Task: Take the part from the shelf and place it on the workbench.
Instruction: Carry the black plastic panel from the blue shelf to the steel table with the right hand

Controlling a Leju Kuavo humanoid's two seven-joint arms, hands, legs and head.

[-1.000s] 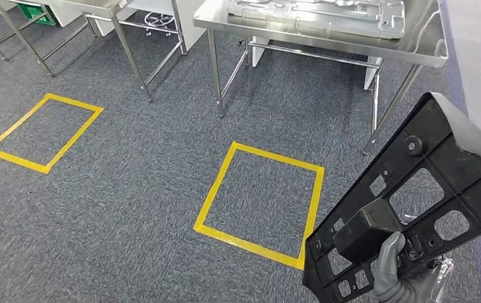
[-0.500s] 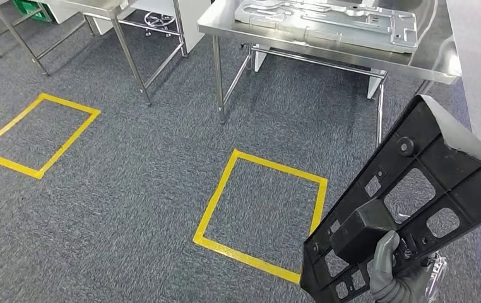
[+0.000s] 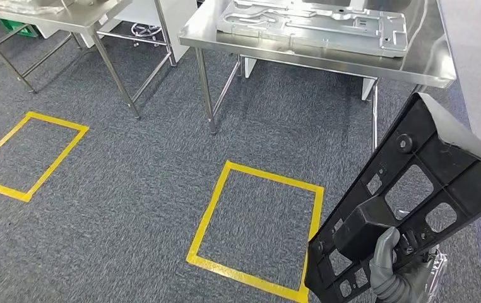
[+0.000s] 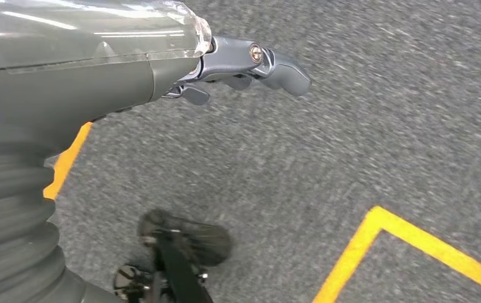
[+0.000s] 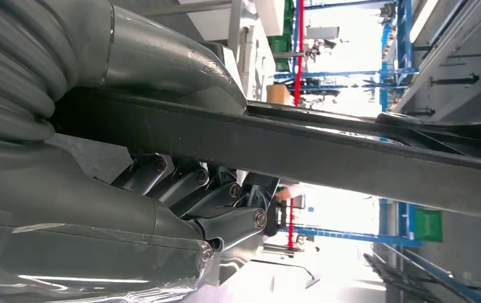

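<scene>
The part is a black ribbed plastic panel [image 3: 415, 189] with cut-out windows, tilted up at the lower right of the head view. My right hand [image 3: 392, 268] grips it near its lower end, thumb on its face. In the right wrist view the same panel [image 5: 326, 148] runs edge-on across the picture, with my right hand [image 5: 213, 202] clamped around it, fingers [image 5: 238, 218] curled beneath. The steel workbench [image 3: 427, 63] stands ahead, a pressed metal sheet [image 3: 314, 25] lying on it. My left hand [image 4: 250, 60] hangs over the carpet, fingers loosely extended, holding nothing.
Yellow tape squares mark the grey carpet: one [image 3: 257, 230] directly before the workbench, another [image 3: 26, 154] at the left. A second steel table [image 3: 67, 19] stands at the back left. The workbench legs [image 3: 205, 88] reach the floor behind the nearer square.
The whole scene has shifted: the workbench and the tape squares sit nearer and lower in the head view, so the camera has moved forward. My right hand's hold on the panel is unchanged.
</scene>
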